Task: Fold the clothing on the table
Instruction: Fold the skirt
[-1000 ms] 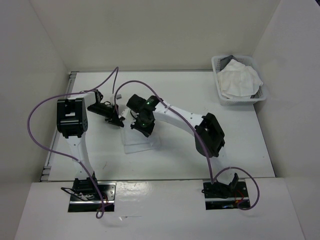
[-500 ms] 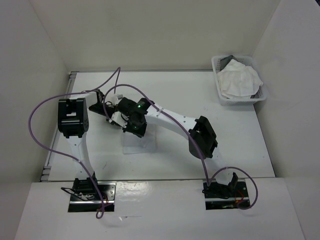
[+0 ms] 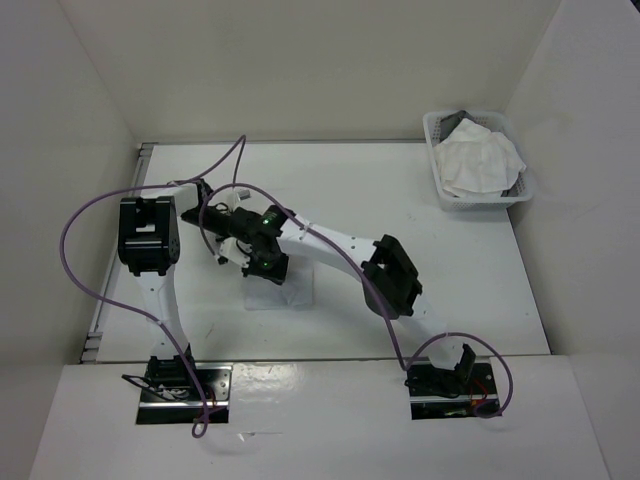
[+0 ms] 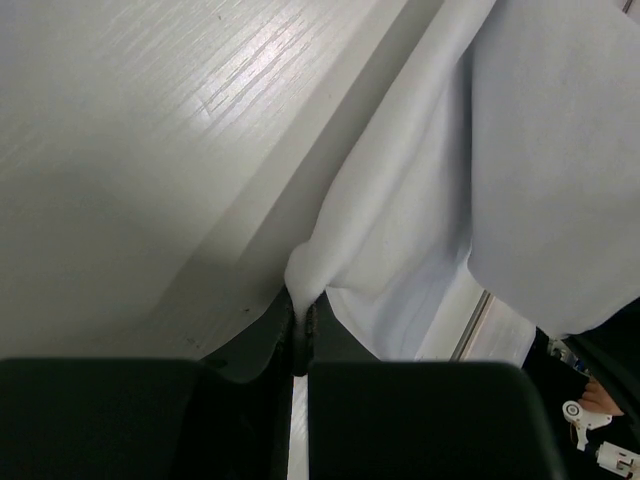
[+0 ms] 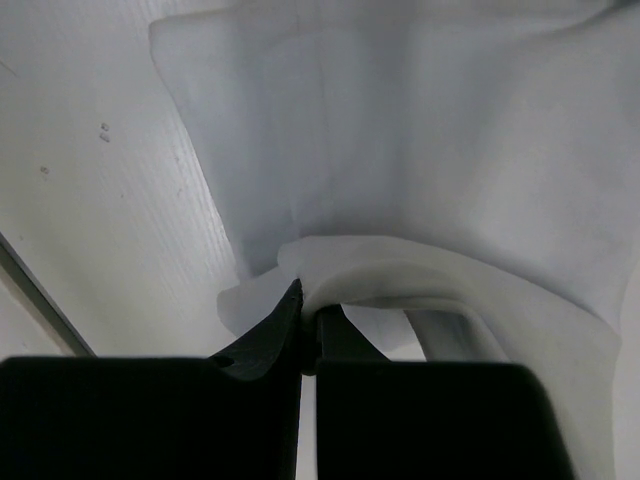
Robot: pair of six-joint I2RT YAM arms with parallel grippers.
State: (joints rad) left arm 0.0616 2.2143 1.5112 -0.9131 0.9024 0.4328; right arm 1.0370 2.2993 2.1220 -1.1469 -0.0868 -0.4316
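The clothing is a thin white fabric piece on the table, left of centre, with its far part lifted and partly hidden under the two wrists. My left gripper is shut on a bunched corner of it; in the left wrist view the clothing hangs away from the left gripper. My right gripper sits close beside the left one. In the right wrist view the right gripper is shut on a curled edge of the clothing.
A white lattice basket holding crumpled white fabric stands at the far right corner. White wall panels close in the table on the left, back and right. Purple cables loop above the left arm.
The right arm has swung left with its pinched edge, bringing its gripper close beside the left gripper. The left gripper has barely shifted. Both stay shut on the fabric.
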